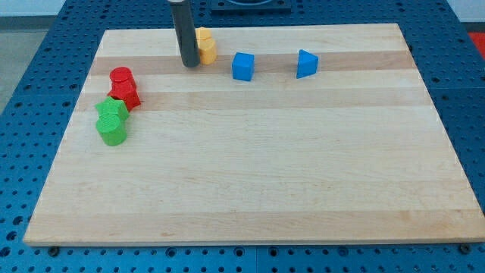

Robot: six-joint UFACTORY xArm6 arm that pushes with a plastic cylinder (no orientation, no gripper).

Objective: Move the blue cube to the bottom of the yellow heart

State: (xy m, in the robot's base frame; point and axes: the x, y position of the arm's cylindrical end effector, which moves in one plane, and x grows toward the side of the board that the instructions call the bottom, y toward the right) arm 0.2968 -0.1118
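The blue cube (242,66) sits near the view's top, just right of centre-left. A yellow block (206,45), partly hidden behind the rod, lies up and to the left of the cube; its shape is hard to make out. My tip (189,64) rests on the board just left of the yellow block and left of the blue cube, apart from the cube. A second blue block (306,64), wedge-like, lies to the right of the cube.
Two red blocks (123,87) sit at the view's left, with two green blocks (112,121) just below them. The wooden board (258,182) ends at a blue perforated table on all sides.
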